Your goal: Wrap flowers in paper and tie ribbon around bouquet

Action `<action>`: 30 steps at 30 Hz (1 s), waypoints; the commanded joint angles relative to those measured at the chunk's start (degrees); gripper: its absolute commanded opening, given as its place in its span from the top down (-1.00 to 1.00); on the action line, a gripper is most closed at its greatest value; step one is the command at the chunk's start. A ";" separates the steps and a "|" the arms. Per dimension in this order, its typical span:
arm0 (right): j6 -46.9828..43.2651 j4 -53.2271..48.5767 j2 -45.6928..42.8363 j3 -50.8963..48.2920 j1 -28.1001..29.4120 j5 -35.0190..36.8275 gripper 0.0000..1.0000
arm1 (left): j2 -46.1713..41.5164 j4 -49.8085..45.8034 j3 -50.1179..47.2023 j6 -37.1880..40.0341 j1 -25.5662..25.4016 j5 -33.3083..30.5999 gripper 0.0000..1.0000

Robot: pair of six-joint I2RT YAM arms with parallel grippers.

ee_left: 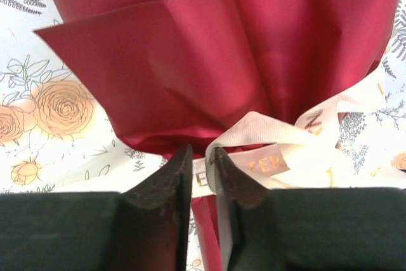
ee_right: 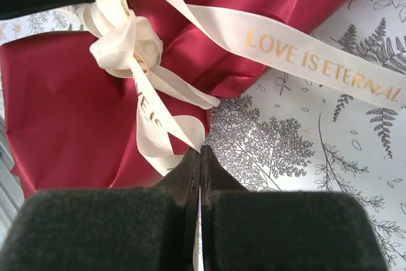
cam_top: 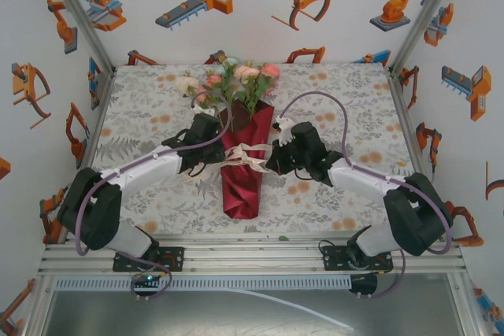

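Observation:
The bouquet lies along the middle of the table, with the flowers (cam_top: 236, 76) at the far end. The dark red paper (cam_top: 242, 186) is a cone around the stems. The cream ribbon (cam_top: 246, 155) is knotted round the cone's waist. My left gripper (cam_top: 221, 145) (ee_left: 203, 153) is at the cone's left side, jaws a little apart, with a strand of ribbon (ee_left: 279, 138) loose in the gap against the right finger. My right gripper (cam_top: 272, 158) (ee_right: 200, 150) is at the cone's right side, shut on a ribbon tail that runs from the knot (ee_right: 127, 46). Another tail (ee_right: 298, 55) trails across the cloth.
The floral tablecloth (cam_top: 354, 116) covers the table. White walls with robot prints and metal posts (cam_top: 417, 13) close in the sides and back. A metal rail (cam_top: 260, 257) runs along the near edge. Purple-grey cables (cam_top: 331, 108) loop over both arms.

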 commanded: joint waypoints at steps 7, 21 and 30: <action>-5.56 -3.90 0.77 5.13 -0.28 -4.02 1.00 | -4.98 1.20 4.34 8.44 4.14 13.12 0.20; -8.07 -7.49 1.52 9.30 -0.28 -4.55 1.00 | 5.53 -6.84 16.03 21.64 5.48 18.98 0.01; -8.24 -7.93 1.67 9.57 -0.28 -4.75 1.00 | 6.11 -13.10 16.99 28.60 7.17 21.63 0.00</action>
